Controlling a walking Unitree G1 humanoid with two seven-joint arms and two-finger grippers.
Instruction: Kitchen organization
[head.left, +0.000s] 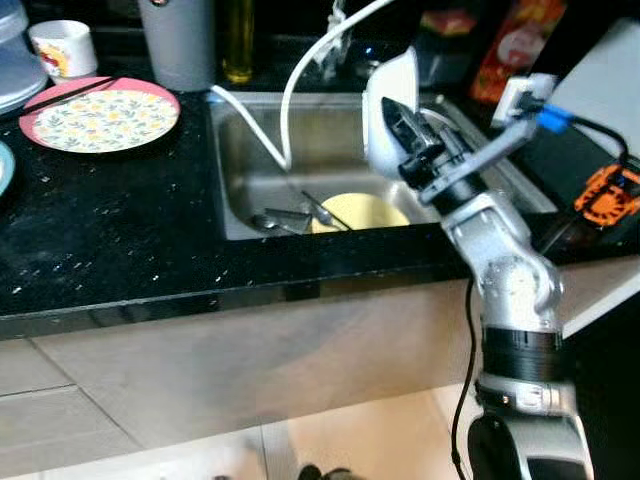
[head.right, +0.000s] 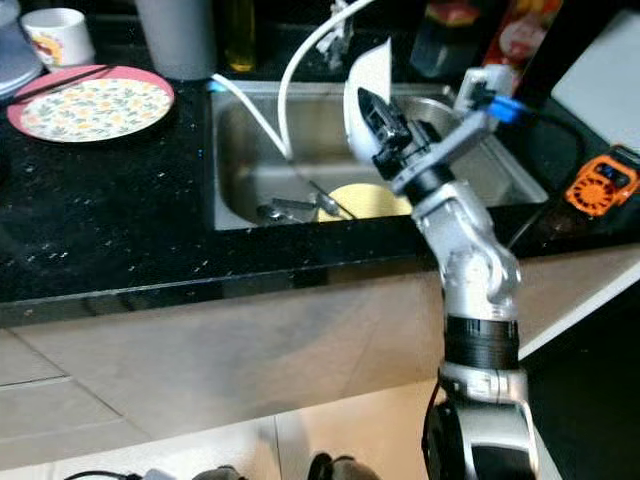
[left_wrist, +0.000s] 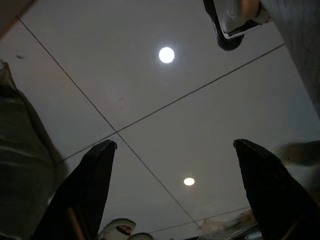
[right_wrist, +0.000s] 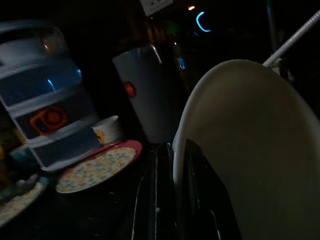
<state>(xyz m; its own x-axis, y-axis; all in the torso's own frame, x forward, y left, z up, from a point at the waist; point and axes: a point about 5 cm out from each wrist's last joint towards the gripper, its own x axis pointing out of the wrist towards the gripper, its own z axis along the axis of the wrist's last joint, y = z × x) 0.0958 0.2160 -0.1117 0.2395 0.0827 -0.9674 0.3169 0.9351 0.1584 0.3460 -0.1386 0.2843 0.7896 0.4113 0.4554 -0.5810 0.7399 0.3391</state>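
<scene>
Left wrist cam is pointing down at a pale tiled floor crossed by thin tile seams. Two round light reflections glow on it, one bright and one dimmer. The left gripper has its two black fingers spread wide apart, nothing between them. A blurry grey shape sits beside one finger.

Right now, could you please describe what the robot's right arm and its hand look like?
The right arm is silver with a black band and black lower segment. A thin black cable runs alongside it, and a blue-tipped plug sits near the wrist. The right hand has two long black fingers.
</scene>
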